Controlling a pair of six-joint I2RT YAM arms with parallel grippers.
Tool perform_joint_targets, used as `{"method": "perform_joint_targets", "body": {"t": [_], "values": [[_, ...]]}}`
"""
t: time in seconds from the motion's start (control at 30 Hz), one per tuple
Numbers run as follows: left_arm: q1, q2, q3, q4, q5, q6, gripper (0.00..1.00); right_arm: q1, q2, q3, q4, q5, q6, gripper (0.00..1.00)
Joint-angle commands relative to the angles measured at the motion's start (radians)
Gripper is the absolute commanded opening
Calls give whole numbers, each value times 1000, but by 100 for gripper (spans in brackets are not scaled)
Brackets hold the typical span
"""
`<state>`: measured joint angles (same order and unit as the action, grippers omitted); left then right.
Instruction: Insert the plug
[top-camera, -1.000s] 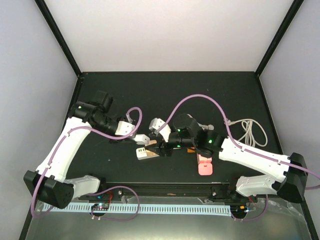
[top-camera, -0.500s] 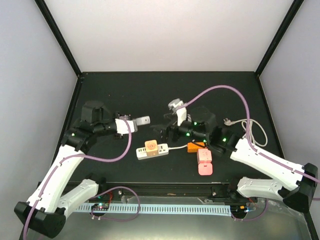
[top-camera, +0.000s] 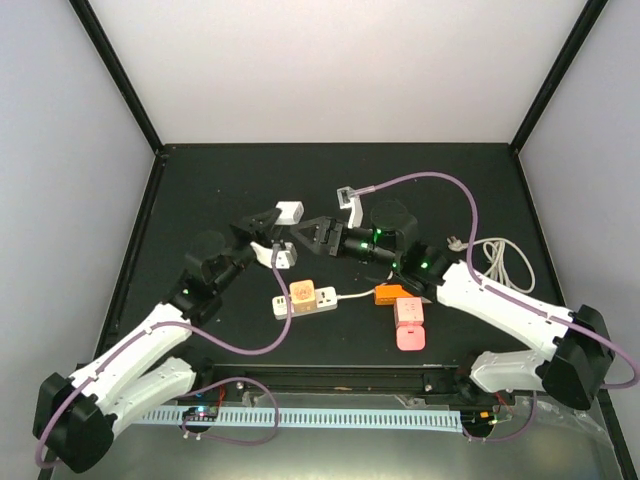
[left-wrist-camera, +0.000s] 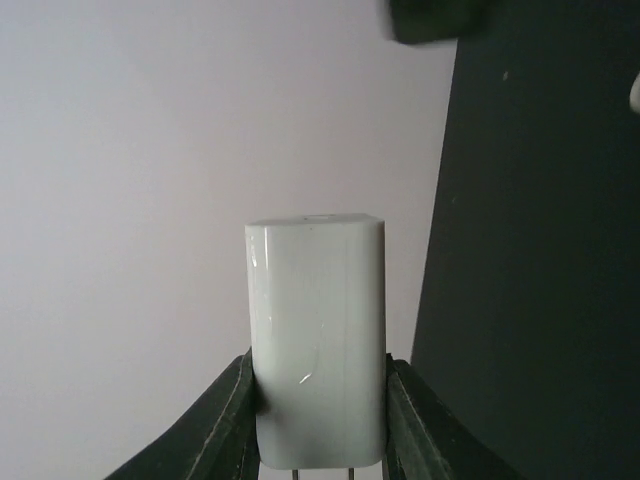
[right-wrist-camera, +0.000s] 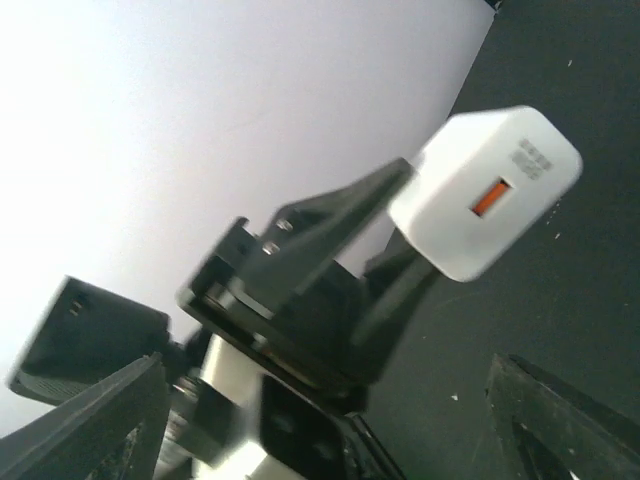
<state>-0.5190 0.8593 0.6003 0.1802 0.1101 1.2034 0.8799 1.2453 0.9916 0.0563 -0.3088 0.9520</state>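
Note:
My left gripper (top-camera: 280, 216) is shut on a white plug block (top-camera: 291, 211) and holds it in the air above the black table, behind the power strip. In the left wrist view the plug (left-wrist-camera: 318, 340) sits upright between both fingers (left-wrist-camera: 225, 420), its two prongs pointing back toward the wrist. The white power strip (top-camera: 305, 298) with an orange socket face lies on the table below. My right gripper (top-camera: 306, 232) is open and empty, pointing left at the plug from close by. The right wrist view shows the plug's end (right-wrist-camera: 485, 195) with an orange port.
An orange block (top-camera: 390, 295) and a pink block (top-camera: 410, 326) lie right of the strip. A coiled white cable (top-camera: 500, 262) with a plug lies at the far right. The strip's cord (top-camera: 352, 294) runs toward the orange block.
Both grippers moved closer together. My left gripper carried the plug up and to the right. My right gripper swung left and now faces the plug.

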Motion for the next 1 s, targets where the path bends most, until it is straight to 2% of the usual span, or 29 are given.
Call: {"method": "perform_joint_targets", "body": {"t": [0.0,0.2,0.53,0.77,0.97], "values": [[-14,-11,-98,388,-126,200,2,-2,49,19,101,-11,119,86],[-34,-34,-208,622,-121,274,2,-1,116,79,52,22,124,77],[-42,-20,-349,861,-62,392,2,-1,168,107,165,-17,158,58],[-48,-24,-375,911,-43,405,2,-1,199,138,160,-22,160,48],[-54,-17,-392,905,-39,421,2,-2,230,175,148,-41,159,26]]}}
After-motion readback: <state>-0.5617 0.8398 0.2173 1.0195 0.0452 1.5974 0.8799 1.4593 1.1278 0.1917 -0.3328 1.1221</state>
